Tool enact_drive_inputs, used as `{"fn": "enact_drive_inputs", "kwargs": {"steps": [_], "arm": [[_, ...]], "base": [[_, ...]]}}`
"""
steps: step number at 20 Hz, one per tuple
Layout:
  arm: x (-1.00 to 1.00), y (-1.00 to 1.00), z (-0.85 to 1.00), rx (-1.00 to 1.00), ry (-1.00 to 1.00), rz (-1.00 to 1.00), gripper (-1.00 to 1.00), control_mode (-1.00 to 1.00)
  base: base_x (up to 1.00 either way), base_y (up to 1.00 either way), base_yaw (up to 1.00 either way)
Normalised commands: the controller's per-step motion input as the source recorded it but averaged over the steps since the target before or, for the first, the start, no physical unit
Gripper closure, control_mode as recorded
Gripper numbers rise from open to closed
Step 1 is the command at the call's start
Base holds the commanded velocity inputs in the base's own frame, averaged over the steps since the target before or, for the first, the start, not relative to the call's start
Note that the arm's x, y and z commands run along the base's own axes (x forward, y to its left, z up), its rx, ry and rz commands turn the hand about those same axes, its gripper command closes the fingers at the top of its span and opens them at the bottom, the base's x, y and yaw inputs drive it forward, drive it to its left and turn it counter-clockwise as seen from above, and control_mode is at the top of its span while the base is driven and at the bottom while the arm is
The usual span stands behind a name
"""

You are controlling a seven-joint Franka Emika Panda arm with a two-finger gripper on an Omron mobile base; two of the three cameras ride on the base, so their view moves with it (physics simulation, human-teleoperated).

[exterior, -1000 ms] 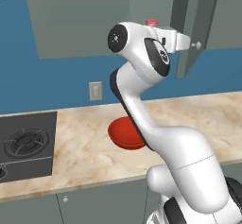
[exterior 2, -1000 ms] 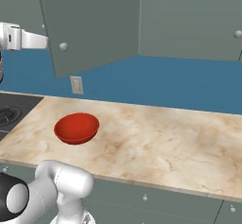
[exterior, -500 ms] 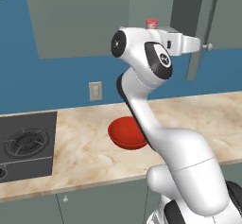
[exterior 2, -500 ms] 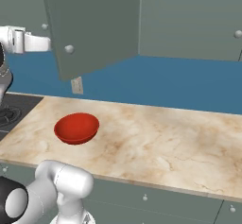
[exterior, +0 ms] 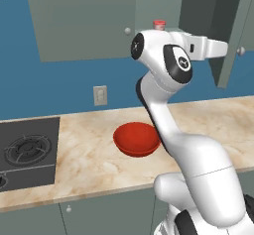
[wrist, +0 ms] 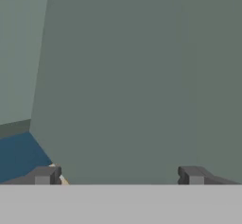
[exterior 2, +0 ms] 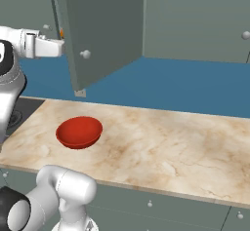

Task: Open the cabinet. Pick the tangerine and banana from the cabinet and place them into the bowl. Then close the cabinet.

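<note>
Status: the grey-green flat-door wall cabinet point(exterior 2: 105, 30) has one door swung out toward the robot; in the right base view its small round pale knob point(exterior 2: 86, 54) sits at approx. 9 o'clock of the door face. The second door point(exterior: 87, 18) is shut.

End effector point(wrist: 118, 176): fingers spread wide, nothing between them. In the hand view both dark tips stand at 6 o'clock with a flat grey-green panel close ahead; no contact visible. In the right base view the hand is level, at 9 o'clock of the open door, near its edge.

Task items:
- Small orange round item, likely the tangerine point(exterior 2: 61, 32): a sliver shows at the door edge, beside the hand, inside the cabinet.
- Banana: cannot tell its position; hidden by door and arm.
- Wide shallow glossy red bowl point(exterior 2: 79, 131): empty, on the marble-topped counter point(exterior 2: 166, 142), below the cabinet, at 3 o'clock of the black stove burner point(exterior: 27, 149).

Handling est.:
- Tangerine: light, round, slightly soft, tends to roll. Grip across widest dia., moderate force.
- Banana: light, curved, bruises easily. Grip mid-length, across the narrow axis.
- Door: rigid, hinged; push on the flat face or knob to close.

Step in hand, judged: door open, first pick not yet done.
</note>
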Motion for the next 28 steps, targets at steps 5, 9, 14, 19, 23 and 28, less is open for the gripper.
{"fn": "enact_drive_inputs", "kwargs": {"steps": [5,9,14,19,23,28], "arm": [[-0.03,-0.47,0.0,0.0,0.0,-0.03,-1.0,-1.0],[-0.02,-0.46,0.0,0.0,0.0,-0.03,-1.0,-1.0],[0.0,-0.3,0.0,0.0,0.0,-0.01,-1.0,-1.0],[0.0,-0.13,-0.06,0.0,0.0,0.0,-1.0,-1.0],[0.06,-0.01,-0.11,0.0,0.0,0.01,-1.0,-1.0],[0.02,0.32,0.0,0.0,-0.03,0.06,-1.0,-1.0]], "base": [[0.0,0.0,0.0],[0.0,0.0,0.0],[0.0,0.0,0.0],[0.0,0.0,0.0],[0.0,0.0,0.0],[0.0,0.0,0.0]]}}
